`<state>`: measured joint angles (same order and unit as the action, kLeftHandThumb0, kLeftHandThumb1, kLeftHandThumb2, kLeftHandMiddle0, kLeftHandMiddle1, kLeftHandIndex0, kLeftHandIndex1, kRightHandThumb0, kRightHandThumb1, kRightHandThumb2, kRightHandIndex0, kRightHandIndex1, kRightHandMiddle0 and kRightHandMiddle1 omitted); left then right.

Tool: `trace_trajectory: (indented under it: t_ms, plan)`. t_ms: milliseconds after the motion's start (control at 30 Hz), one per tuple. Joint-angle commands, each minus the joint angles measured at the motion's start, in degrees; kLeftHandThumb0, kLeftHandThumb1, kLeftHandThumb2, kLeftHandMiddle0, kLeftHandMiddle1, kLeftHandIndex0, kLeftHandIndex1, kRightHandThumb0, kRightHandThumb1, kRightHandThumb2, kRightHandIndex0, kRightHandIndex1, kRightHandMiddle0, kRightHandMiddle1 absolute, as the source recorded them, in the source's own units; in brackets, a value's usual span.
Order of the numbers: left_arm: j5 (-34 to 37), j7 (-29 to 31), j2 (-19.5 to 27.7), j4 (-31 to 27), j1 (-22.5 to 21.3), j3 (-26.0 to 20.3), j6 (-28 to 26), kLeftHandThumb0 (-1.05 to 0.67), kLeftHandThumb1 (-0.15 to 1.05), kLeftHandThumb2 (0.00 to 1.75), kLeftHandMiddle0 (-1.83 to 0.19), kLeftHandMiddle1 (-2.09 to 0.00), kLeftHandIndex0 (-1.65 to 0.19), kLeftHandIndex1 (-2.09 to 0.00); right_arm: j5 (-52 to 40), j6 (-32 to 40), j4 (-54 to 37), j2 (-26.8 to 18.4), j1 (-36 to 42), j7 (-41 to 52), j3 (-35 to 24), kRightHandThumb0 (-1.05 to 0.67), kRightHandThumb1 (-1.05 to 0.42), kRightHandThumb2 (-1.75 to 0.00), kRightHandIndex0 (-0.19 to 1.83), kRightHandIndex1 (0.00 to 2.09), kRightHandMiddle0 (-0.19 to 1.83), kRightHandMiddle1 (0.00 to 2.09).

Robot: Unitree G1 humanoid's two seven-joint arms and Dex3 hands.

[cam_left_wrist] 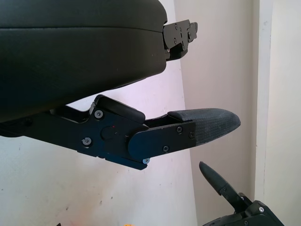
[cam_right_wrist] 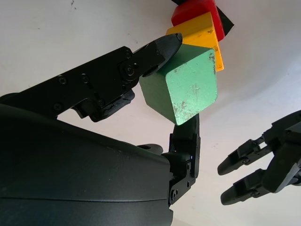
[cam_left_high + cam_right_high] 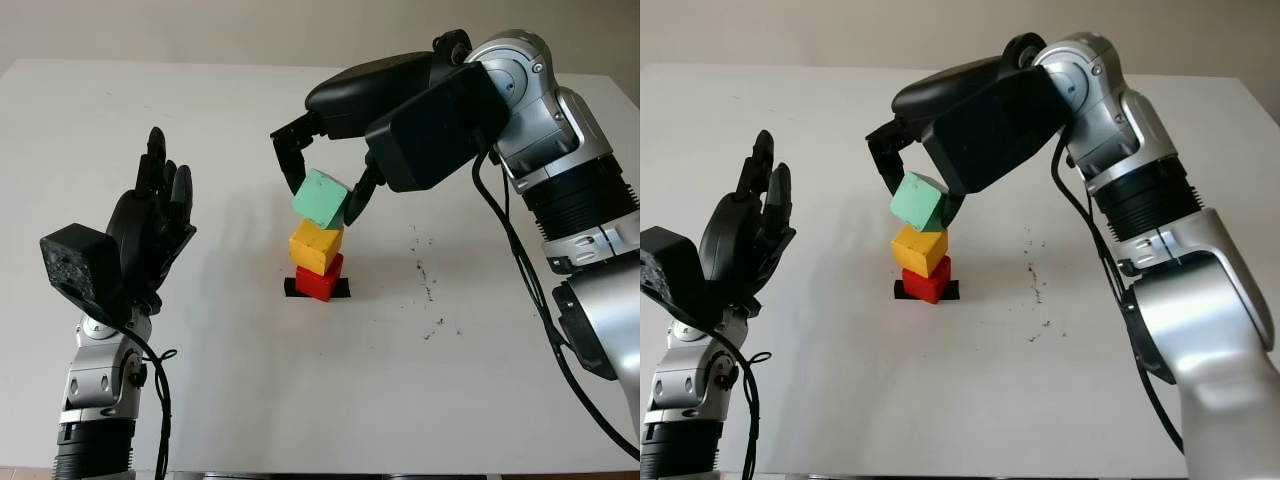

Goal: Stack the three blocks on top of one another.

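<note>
Left eye view: the right hand (image 3: 325, 190) pinches the green block (image 3: 321, 198) between its fingers, the cube tilted with one corner down, touching the top of the yellow block (image 3: 316, 247). That sits on the red block (image 3: 319, 280), itself on a black marker (image 3: 342, 289) near the white table's (image 3: 220, 380) middle. No readable writing shows. The left hand (image 3: 150, 225) is open, raised well left of the stack

Lighting: bright, even, diffuse. Shadows: soft and faint on the white table (image 3: 230, 380), a slight one beside the block stack (image 3: 318, 262). Glare: mild sheen on the silver right arm (image 3: 1200, 330). Focus: head views sharp; left wrist view pale and washed behind the dark left hand (image 1: 183, 134).
</note>
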<state>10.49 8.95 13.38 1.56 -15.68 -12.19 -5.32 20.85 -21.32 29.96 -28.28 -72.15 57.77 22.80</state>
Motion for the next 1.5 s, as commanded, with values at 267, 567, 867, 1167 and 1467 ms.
trace_trajectory:
  t_ms: [267, 567, 867, 1167, 1467]
  plan:
    - [-0.2, -0.1, 0.0, -0.6, 0.7, 0.1, 0.2, -0.78, 1.05, 0.61, 0.19, 0.0, 0.19, 0.0, -3.7, 3.9, -2.4, 0.5, 1.5, 0.6, -1.4, -0.42, -0.95, -0.06, 0.29, 0.04, 0.27, 1.66]
    - [-0.1, 0.2, 0.1, -0.4, 0.7, -0.1, 0.4, -0.78, 1.05, 0.61, 0.19, 0.0, 0.19, 0.0, -4.8, 4.6, -1.3, 0.9, 2.6, -1.6, -2.4, -0.44, -0.94, -0.05, 0.29, 0.04, 0.31, 1.64]
    - [0.0, 0.2, 0.0, -0.5, 0.7, -0.1, 0.4, -0.78, 1.05, 0.61, 0.19, 0.0, 0.19, 0.0, -5.4, 4.6, 2.6, 1.4, 3.4, -3.5, -3.1, -0.47, -0.92, -0.05, 0.31, 0.06, 0.35, 1.6]
    - [-0.1, -0.1, 0.0, -0.9, 0.9, 0.1, -0.1, -0.78, 1.05, 0.6, 0.19, 0.0, 0.19, 0.0, -7.5, 5.7, 5.3, 2.5, 3.5, -2.6, -3.8, -0.48, -0.91, -0.05, 0.34, 0.07, 0.38, 1.56]
    - [-0.4, 0.0, 0.1, -0.7, 1.0, 0.1, 0.3, -0.78, 1.05, 0.62, 0.19, 0.0, 0.19, 0.0, -10.4, 12.2, 4.5, 3.0, 4.0, 1.1, -4.6, -0.5, -0.91, -0.05, 0.33, 0.06, 0.4, 1.53]
